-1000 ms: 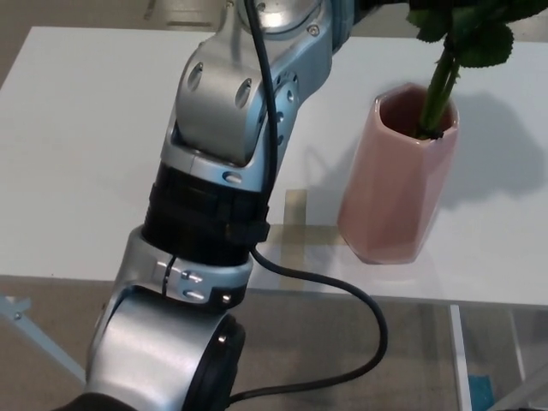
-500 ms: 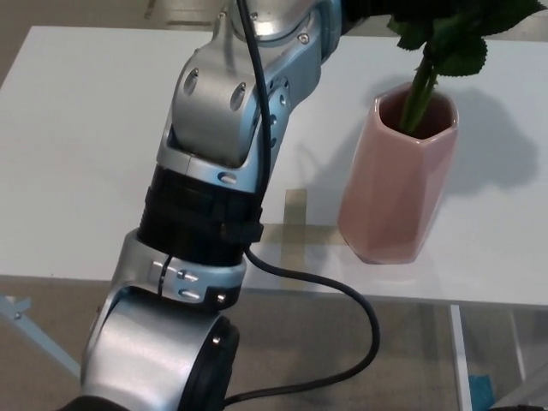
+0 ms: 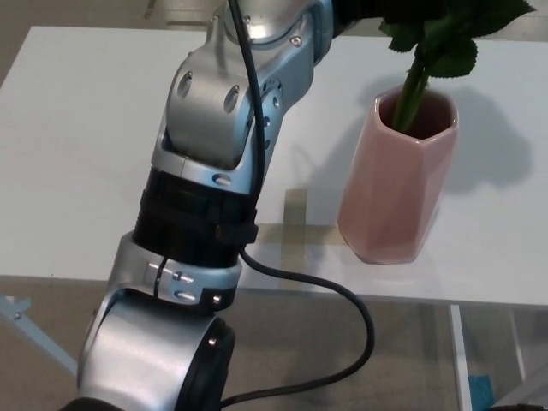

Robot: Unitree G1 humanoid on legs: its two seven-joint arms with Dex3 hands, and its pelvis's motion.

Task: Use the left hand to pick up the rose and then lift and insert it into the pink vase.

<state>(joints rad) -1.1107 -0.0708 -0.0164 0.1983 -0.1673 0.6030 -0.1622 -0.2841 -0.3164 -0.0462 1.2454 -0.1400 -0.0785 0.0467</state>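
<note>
Head view: rose (image 3: 417, 77) stem in pink vase (image 3: 396, 184); left hand (image 3: 364, 8) mostly cropped, grip unclear.

Pink vase (image 3: 396, 193), green rose stem (image 3: 413, 89), white table (image 3: 77, 154), silver-and-black arm (image 3: 205, 188).

The left arm (image 3: 218, 163) fills the picture's middle and left, blocking the near table edge there. The pink vase (image 3: 396, 184) stands at the right with the rose stem (image 3: 413, 90) occupying its mouth. The white table (image 3: 77, 154) lies bare at far left and behind the vase.
</note>
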